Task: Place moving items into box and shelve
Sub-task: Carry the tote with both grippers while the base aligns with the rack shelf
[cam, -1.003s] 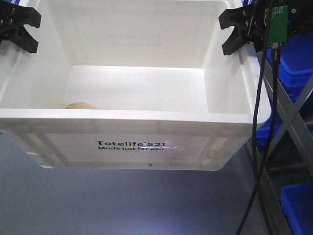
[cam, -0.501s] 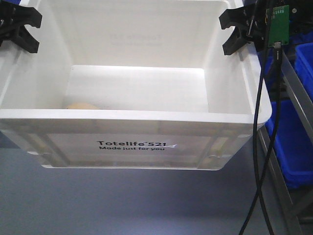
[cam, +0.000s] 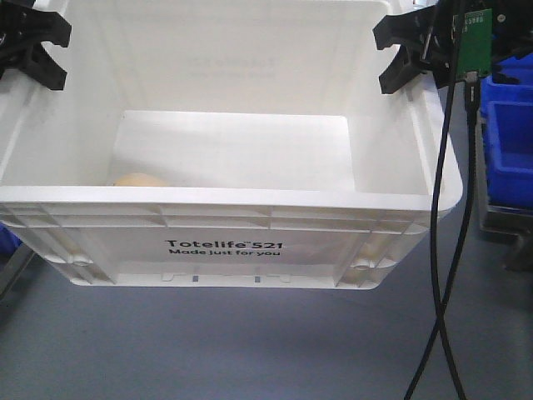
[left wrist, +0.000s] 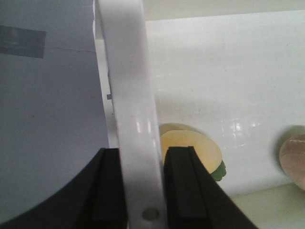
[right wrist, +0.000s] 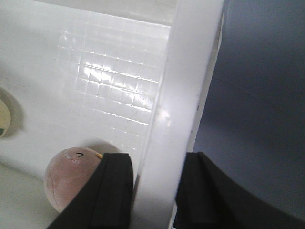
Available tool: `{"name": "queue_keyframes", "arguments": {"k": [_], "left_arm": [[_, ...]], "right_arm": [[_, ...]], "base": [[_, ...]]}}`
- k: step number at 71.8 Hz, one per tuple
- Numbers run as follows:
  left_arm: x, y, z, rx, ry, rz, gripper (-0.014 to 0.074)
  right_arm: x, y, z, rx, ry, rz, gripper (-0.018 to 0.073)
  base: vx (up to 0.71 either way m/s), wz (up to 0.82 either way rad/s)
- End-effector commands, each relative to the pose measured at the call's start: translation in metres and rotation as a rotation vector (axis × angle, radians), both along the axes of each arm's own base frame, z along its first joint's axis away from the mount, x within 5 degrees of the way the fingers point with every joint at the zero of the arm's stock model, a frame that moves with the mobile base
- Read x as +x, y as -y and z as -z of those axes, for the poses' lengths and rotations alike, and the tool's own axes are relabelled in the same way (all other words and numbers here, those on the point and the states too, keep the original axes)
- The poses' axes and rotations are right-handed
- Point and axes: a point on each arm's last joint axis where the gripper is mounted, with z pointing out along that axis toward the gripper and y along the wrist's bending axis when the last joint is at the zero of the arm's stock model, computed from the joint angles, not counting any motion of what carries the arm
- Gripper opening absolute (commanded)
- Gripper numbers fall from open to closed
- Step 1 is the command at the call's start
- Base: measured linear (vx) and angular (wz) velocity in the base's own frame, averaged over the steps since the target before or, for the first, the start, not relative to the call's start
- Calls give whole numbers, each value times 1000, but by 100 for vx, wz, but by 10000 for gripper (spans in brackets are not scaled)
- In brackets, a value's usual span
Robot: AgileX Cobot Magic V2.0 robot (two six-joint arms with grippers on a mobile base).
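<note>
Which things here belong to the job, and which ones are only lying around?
Job: box, cream fruit, reddish fruit, left gripper and right gripper shut on its rim.
Not the job: blue bins, black cable, green board.

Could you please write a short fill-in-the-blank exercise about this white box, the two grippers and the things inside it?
1. The left gripper and the right gripper are each shut on the ____ of the box.
2. The print on the box reads "Totelife ____".
3. The cream fruit and the reddish fruit lie ____ the box.
4. The bins to the right of the box are ____ in colour.

Missing words: rim; 521; inside; blue.
</note>
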Motion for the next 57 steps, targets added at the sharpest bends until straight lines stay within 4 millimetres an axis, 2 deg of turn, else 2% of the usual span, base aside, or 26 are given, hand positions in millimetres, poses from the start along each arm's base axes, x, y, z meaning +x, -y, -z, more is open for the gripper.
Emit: {"name": "queue_keyframes", "arguments": {"k": [1,34,57], "left_arm": [[-13,25,-36,-246,156,70,-1],[-13,25,-37,-246,157,70,-1],[-13,25,-37,-246,157,70,-1]], "right_arm": [[-24,-25,-41,276,90,-96,-3],[-24,-25,-41,276,90,-96,-3],[-24,-25,-41,276,90,-96,-3]], "base": [[29,53],[25,52],[10,50]]}}
